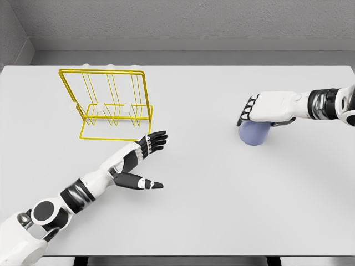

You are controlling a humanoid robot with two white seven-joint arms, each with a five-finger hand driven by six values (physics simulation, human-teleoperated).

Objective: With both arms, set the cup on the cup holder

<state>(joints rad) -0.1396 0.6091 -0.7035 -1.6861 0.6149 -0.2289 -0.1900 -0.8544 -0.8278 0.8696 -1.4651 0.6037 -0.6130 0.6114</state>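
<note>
A lavender-blue cup (254, 134) stands on the white table (211, 210) at the right. My right hand (260, 109) lies just over its top, arm reaching in from the right edge. The fingers (247, 113) point left and bend slightly down past the cup's far rim without closing round it. The upper part of the cup is hidden by the palm. A yellow wire cup holder (111, 105) stands at the back left. My left hand (148, 160) hovers open just right of the holder's front corner, fingers spread, thumb pointing right, holding nothing.
Grey walls close the scene behind the table's far edge (177, 66). A wide stretch of bare tabletop separates the two hands. The table's front edge runs along the bottom of the view.
</note>
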